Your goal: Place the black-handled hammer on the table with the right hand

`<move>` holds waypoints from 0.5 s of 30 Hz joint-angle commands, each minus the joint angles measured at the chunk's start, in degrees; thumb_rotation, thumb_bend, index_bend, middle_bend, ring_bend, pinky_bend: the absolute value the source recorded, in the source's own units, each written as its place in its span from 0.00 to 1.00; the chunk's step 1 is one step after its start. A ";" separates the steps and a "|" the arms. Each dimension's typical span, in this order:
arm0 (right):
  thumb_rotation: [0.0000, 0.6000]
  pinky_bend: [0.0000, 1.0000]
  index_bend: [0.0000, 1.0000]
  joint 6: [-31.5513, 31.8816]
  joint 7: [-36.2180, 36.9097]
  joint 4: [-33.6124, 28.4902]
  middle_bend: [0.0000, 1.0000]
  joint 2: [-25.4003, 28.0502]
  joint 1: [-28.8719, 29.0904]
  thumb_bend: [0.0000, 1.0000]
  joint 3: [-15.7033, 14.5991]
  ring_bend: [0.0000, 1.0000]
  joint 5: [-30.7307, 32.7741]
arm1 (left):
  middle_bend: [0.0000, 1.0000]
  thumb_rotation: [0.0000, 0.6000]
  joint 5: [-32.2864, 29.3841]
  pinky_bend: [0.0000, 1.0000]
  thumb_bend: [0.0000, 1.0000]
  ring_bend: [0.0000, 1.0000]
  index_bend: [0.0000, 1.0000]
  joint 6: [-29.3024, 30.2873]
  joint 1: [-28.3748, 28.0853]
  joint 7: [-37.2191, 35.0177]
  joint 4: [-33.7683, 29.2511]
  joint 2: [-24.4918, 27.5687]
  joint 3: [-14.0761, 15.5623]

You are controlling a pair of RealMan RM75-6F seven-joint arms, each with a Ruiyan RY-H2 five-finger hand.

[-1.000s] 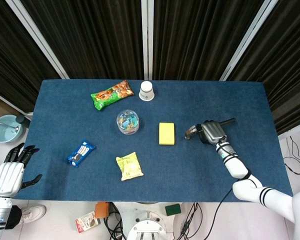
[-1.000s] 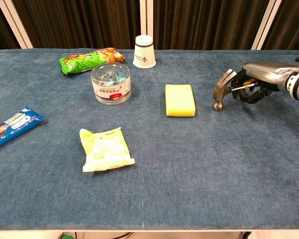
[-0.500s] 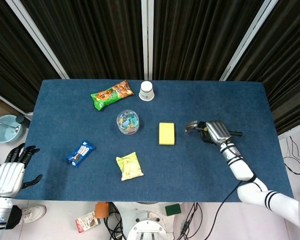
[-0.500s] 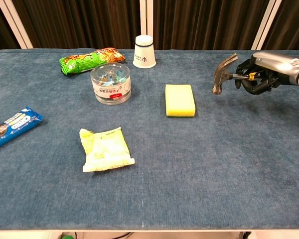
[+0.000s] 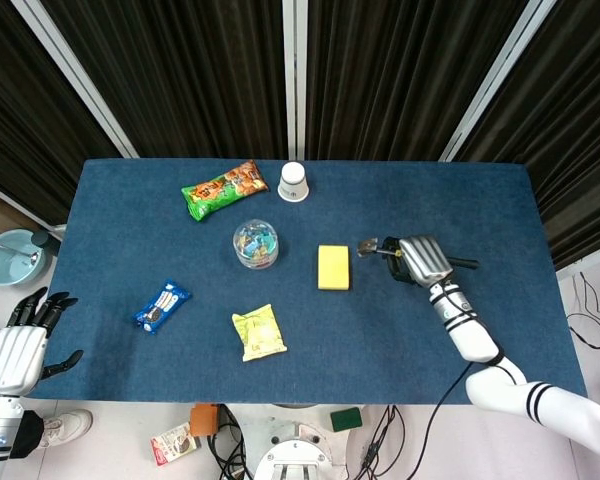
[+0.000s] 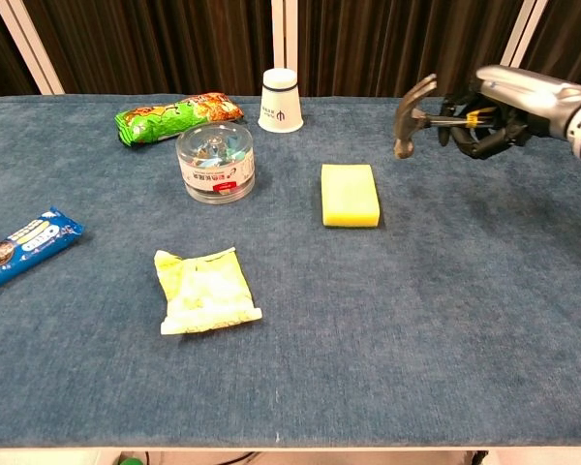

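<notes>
Hammer (image 6: 412,108): gripped at the handle by the right hand (image 6: 494,114), fingers wrapped round it. Head now clear above the counter (image 6: 445,310); a second ago it stood on the cloth, half a second ago it hung lower. It has also shifted toward the sponge (image 6: 350,194), its head now over bare cloth between the sponge and the right edge.

Open room: broad bare cloth along the near edge and toward the near right corner. Left half carries a jar (image 6: 215,161), green snack bag (image 6: 178,115), blue packet (image 6: 24,246) and yellow packet (image 6: 206,290); a paper cup (image 6: 281,99) stands by the far edge.

Views: the chest view shows the gap under the hammer head; the head view alone shows the handle's end past the right hand (image 5: 421,259), and the left hand (image 5: 22,343), fingers spread, holding nothing, off the near left corner.
</notes>
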 commanded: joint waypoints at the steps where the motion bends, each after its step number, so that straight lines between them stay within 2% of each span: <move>1: 1.00 0.87 0.97 -2.75 -5.51 -2.14 0.81 -0.83 2.54 1.00 1.16 0.71 3.31 | 0.17 1.00 -0.04 0.11 0.14 0.05 0.20 0.02 0.05 0.01 0.02 -0.01 0.01; 6: 1.00 0.87 0.98 -5.66 -10.39 -1.62 0.82 -3.85 5.26 1.00 1.73 0.71 7.37 | 0.17 1.00 -0.31 0.11 0.14 0.05 0.20 -0.05 0.21 -0.28 0.34 -0.14 0.03; 12: 1.00 0.87 0.98 -8.44 -14.57 2.29 0.82 -7.89 7.26 1.00 0.85 0.71 11.61 | 0.17 1.00 -0.56 0.11 0.14 0.05 0.20 -0.37 0.34 -0.84 1.09 -0.50 0.17; 15: 1.00 0.87 0.98 -7.34 -13.78 1.88 0.82 -8.16 7.10 1.00 1.60 0.71 12.03 | 0.17 1.00 -0.41 0.11 0.14 0.05 0.20 -0.16 0.46 -1.03 1.38 -0.58 0.23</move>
